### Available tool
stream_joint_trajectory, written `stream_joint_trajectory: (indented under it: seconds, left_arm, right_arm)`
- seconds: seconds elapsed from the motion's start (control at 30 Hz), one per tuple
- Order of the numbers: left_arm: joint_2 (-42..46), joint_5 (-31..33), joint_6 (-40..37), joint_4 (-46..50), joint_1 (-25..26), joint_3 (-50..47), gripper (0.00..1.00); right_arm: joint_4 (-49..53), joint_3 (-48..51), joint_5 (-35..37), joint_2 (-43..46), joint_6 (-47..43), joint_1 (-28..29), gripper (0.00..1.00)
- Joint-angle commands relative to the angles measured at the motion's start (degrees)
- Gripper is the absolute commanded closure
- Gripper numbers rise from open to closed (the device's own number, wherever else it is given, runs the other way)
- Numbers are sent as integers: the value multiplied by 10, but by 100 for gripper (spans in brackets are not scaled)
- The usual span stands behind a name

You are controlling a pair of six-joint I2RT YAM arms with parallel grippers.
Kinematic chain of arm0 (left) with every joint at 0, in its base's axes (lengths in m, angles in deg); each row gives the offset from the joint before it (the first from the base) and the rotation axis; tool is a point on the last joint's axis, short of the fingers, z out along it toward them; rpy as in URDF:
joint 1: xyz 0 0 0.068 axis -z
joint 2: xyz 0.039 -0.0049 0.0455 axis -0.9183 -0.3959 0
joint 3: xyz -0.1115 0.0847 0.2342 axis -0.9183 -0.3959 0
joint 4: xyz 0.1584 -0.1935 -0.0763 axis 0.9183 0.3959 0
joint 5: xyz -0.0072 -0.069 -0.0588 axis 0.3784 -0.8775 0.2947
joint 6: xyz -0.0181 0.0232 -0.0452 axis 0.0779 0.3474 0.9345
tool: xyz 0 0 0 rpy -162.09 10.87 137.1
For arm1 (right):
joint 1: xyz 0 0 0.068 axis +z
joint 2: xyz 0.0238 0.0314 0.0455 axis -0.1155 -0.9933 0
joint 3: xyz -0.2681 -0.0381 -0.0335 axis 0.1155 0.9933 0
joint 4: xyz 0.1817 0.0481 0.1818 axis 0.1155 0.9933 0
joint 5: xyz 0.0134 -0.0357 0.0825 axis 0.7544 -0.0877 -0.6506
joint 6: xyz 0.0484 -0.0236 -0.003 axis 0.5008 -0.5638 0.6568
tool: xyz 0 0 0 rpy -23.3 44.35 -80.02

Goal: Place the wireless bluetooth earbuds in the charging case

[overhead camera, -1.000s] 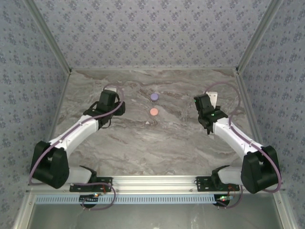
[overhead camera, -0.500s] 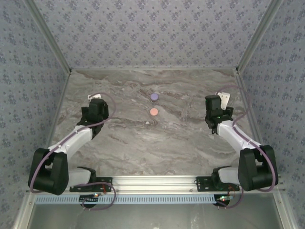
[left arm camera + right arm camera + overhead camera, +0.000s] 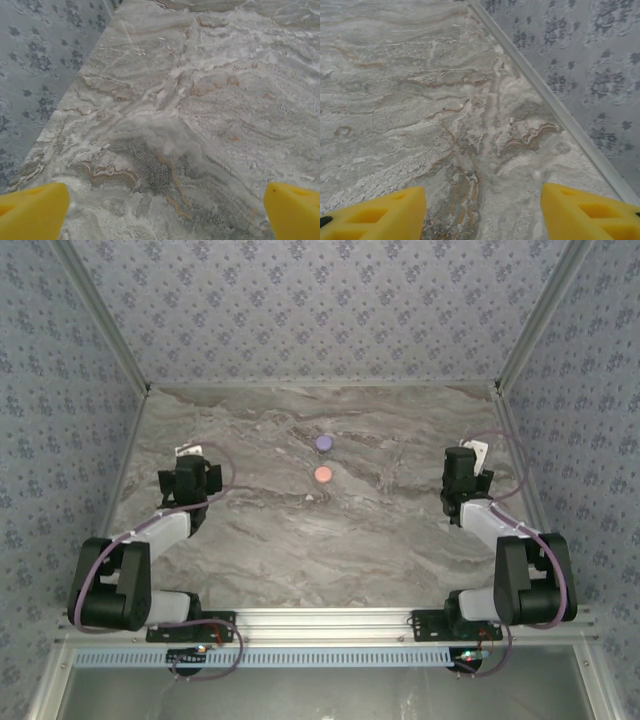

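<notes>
The left hand (image 3: 188, 468) hangs over the grey marble-patterned surface (image 3: 300, 540) close to the patterned left wall (image 3: 40, 60), its yellow fingertips (image 3: 32, 210) spread wide with nothing between them. The right hand (image 3: 462, 462) is likewise agape, yellow fingertips (image 3: 375, 215) far apart, near the patterned right wall (image 3: 590, 75). Between the two hands, well apart from each, lie a small round lilac-purple charging case (image 3: 323, 443) and, just nearer the arm bases, a small round salmon-pink charging case (image 3: 323, 474). The earbuds are too small to make out.

marble table (image 3: 330, 540) (grey, brown-veined) | floral-print walls (image 3: 320, 310) on three sides | metal rail (image 3: 330, 620) at near edge
</notes>
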State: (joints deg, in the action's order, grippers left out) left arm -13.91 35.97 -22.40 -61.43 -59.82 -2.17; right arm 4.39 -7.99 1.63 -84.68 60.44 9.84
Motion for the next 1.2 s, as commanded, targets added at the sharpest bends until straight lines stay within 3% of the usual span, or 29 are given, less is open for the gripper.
stream_joint_trajectory:
  seconds: [0.0,0.27,0.37,0.47,1.03,1.17]
  left_arm:
    - [2,-88,-24,-78,-16,-27,1]
    - [5,-204,-41,-194,-41,-80,1]
    - [4,-223,-41,-209,-44,-85,1]
    - [-18,-246,-47,-281,-49,-110,1]
    - [-64,-241,-43,-303,-53,-98,1]
    - [-101,-240,-42,-317,-56,-88,1]
  right_arm:
    - [-99,39,-58,16,-34,-4,35]
    - [-215,100,-168,23,-69,-14,34]
    - [-247,113,-181,15,-84,-15,34]
    - [-274,120,-188,2,-91,-16,34]
    - [-327,116,-211,-68,-102,-15,33]
    - [-325,108,-223,-86,-86,-30,27]
